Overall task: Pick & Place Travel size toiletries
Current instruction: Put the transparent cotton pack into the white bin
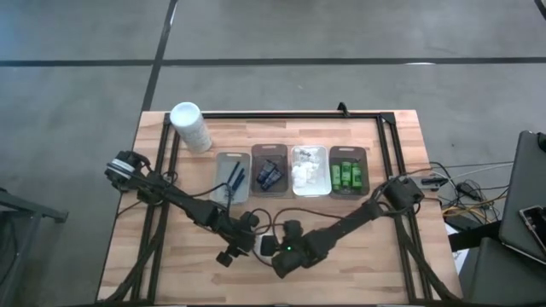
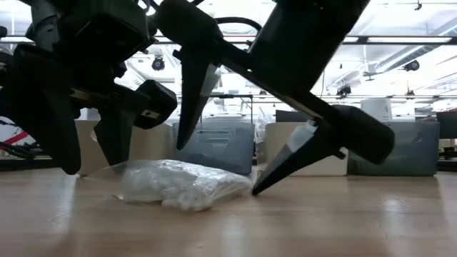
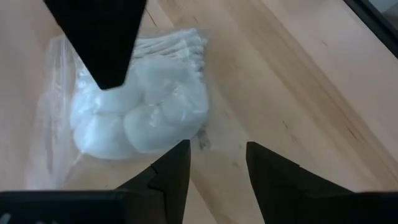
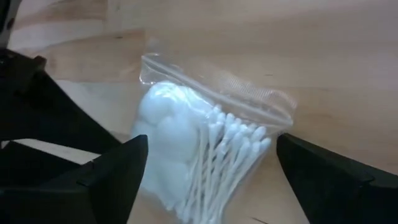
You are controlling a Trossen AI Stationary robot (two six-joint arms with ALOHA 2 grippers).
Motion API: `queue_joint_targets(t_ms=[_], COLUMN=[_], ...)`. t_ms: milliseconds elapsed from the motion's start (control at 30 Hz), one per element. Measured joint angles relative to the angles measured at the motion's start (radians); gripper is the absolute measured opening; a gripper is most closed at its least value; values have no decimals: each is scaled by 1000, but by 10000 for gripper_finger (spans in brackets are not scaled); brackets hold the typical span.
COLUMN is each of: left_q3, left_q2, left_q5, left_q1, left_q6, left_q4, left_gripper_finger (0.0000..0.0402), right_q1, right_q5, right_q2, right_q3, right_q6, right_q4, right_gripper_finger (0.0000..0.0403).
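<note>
A clear plastic packet of white cotton pads and swabs lies flat on the wood near the table's near edge; it also shows in the right wrist view and the left wrist view. My right gripper is wide open astride it, one finger on each side. My left gripper is open beside the packet's edge, with bare wood between its fingers. Both grippers meet near the table's near middle. Green bottles, white packets, black sachets and blue razors lie in the trays. My right gripper has one fingertip down at table level beside the packet's end, and the other fingertip hanging over the packet's top. I cannot tell whether either tip touches it. The packet rests flat on the table.
Several trays stand in a row toward the far edge, from the grey one to the brown one. A tall white container stands at the far left. A black frame rail runs along the far edge. Bare wood lies on both near sides.
</note>
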Motion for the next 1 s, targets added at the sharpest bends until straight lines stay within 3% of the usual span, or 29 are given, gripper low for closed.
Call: queue_joint_targets(t_ms=[200, 600, 867, 1000], left_q3=[0, 0, 2, 2], left_q2=[13, 45, -26, -106], left_q5=[-14, -19, -57, -114], left_q1=[0, 1, 1, 1], left_q6=[7, 7, -47, -82], left_q4=[0, 6, -25, -88], left_gripper_finger=[161, 161, 161, 161], right_q1=[-9, -13, -10, -7], right_q5=[-15, -36, -38, -42], right_q2=[6, 10, 4, -20], right_q3=[-2, -3, -2, -2], right_q6=[-68, -165, -241, -290], right_q4=[75, 102, 99, 76], right_gripper_finger=[299, 154, 36, 21])
